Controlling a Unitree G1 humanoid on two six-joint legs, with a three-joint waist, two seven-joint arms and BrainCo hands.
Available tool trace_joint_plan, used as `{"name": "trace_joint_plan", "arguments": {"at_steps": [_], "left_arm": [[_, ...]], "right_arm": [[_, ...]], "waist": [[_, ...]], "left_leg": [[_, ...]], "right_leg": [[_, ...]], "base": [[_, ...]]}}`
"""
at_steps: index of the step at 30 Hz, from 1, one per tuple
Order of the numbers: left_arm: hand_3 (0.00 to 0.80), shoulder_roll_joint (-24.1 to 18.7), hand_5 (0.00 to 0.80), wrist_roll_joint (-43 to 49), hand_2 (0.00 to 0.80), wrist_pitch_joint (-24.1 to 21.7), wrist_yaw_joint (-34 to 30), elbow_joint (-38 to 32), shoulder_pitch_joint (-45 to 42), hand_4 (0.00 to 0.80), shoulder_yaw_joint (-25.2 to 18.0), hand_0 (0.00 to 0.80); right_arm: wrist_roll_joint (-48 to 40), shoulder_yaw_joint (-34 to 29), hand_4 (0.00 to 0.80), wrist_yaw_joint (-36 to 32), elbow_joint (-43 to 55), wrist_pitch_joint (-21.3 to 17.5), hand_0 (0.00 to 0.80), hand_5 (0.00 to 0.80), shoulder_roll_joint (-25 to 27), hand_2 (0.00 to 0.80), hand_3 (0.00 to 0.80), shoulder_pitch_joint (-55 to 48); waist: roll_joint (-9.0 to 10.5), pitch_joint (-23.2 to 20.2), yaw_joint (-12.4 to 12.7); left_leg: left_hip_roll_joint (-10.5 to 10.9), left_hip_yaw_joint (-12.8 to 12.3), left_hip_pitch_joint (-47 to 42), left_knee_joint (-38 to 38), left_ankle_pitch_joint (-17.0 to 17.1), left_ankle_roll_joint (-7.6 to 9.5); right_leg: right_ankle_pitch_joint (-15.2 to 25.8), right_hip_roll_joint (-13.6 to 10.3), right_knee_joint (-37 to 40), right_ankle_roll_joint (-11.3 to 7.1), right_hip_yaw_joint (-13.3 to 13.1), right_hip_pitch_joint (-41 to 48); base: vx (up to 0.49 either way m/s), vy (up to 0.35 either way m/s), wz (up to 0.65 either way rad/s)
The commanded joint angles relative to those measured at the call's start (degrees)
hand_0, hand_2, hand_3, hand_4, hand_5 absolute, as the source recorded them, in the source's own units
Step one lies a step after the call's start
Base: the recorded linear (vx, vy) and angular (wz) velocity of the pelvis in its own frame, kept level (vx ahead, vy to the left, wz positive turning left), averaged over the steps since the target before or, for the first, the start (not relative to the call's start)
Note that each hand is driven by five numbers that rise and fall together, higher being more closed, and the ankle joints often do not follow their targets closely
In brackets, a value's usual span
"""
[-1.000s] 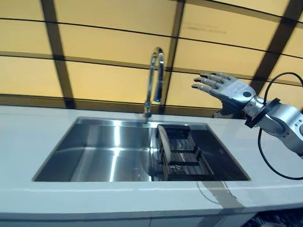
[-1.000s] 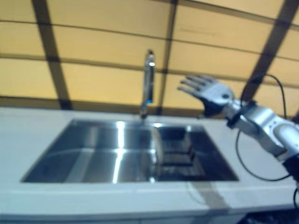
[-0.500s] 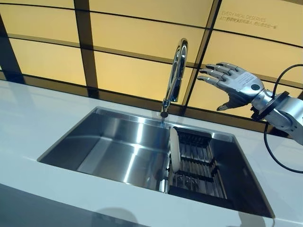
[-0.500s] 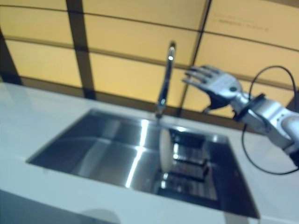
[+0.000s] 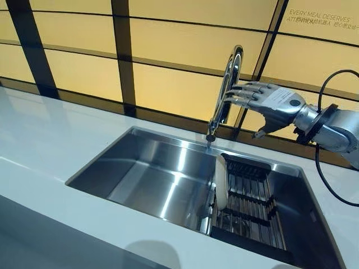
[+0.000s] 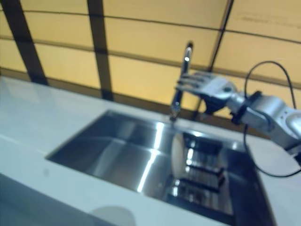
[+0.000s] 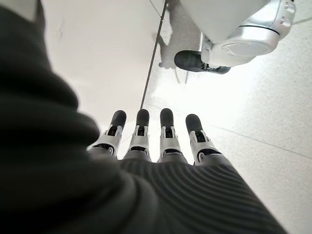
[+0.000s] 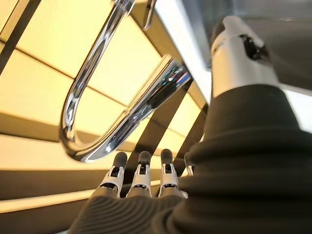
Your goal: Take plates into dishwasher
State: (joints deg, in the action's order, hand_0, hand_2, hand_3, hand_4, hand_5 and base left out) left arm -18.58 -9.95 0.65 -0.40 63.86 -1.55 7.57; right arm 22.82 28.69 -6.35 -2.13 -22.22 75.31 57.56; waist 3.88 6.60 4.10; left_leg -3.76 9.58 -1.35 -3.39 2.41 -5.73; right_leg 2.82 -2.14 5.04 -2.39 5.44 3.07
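Yellow wall panels (image 5: pixel 168 89) divided by dark strips form the background behind a white table (image 5: pixel 45 145) with a stainless steel sink (image 5: pixel 151 174) set into it. One chrome faucet (image 5: pixel 224 92) rises from the rear rim of the sink and arches forward over the basin. Relative to the faucet, a dark ribbed rack (image 5: pixel 247 199) sits in the basin below and to the robot's right of the spout. One white plate (image 5: pixel 221 182) stands on edge at the side of the rack nearest the open part of the basin, almost directly below the faucet spout. The right robot hand (image 5: pixel 275 103) is raised above the table just to the robot's right of the faucet, fingers (image 5: pixel 244 95) extended and relaxed toward the faucet neck, grasping nothing; its fingertips lie close to the neck, and contact cannot be confirmed. The right wrist view shows the same straight fingers (image 8: pixel 141 170) with the faucet arch directly past them. The left robot hand (image 7: pixel 156 141) appears only in the left wrist view, fingers straight and released, pointing down toward a pale floor (image 7: pixel 253 112), far from the faucet and holding nothing.
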Motion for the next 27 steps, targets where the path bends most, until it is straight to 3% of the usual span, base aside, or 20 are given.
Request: {"name": "trace_joint_plan", "arguments": {"at_steps": [1, 17, 27], "left_arm": [[0.0, -1.48, 0.0, -0.08, 0.0, -1.48, 0.47, -0.6, 0.55, 0.0, 1.72, 0.0], [0.0, -1.33, 0.0, -0.33, 0.0, -1.4, 0.49, 0.46, 0.3, 0.0, 1.92, 0.0], [0.0, -1.04, 0.0, 0.02, 0.0, -0.99, 0.03, 0.13, 0.56, 0.0, 2.47, 0.0]], "right_arm": [[-2.42, 3.9, 0.0, -2.95, -1.18, 0.56, 0.0, 0.0, -1.13, 0.0, 0.0, 3.52], [1.37, 4.84, 0.0, -8.35, -0.27, -4.74, 0.0, 0.0, -3.85, 0.0, 0.0, -1.13], [0.27, 6.28, 0.0, -14.58, 5.77, -6.12, 0.0, 0.0, -6.23, 0.0, 0.0, -0.9]], "waist": [[1.96, -3.25, 1.35], [0.91, -3.49, 0.88], [0.76, -3.74, 1.18]], "left_leg": [[-0.59, -3.83, 0.73, -0.92, 0.71, 1.36], [-0.93, -4.47, 0.18, -1.61, 1.13, 0.99], [-1.12, -4.73, -0.55, -1.61, 1.03, 1.03]], "right_leg": [[-0.55, -0.79, -0.04, -0.71, 0.86, -0.03], [-1.68, -0.79, -0.04, -0.09, 1.56, 1.14], [-2.05, -0.74, -0.04, 0.18, 1.92, 2.15]], "base": [[0.0, 0.0, 0.0], [0.002, -0.001, 0.0], [0.0, 0.0, 0.0]]}}
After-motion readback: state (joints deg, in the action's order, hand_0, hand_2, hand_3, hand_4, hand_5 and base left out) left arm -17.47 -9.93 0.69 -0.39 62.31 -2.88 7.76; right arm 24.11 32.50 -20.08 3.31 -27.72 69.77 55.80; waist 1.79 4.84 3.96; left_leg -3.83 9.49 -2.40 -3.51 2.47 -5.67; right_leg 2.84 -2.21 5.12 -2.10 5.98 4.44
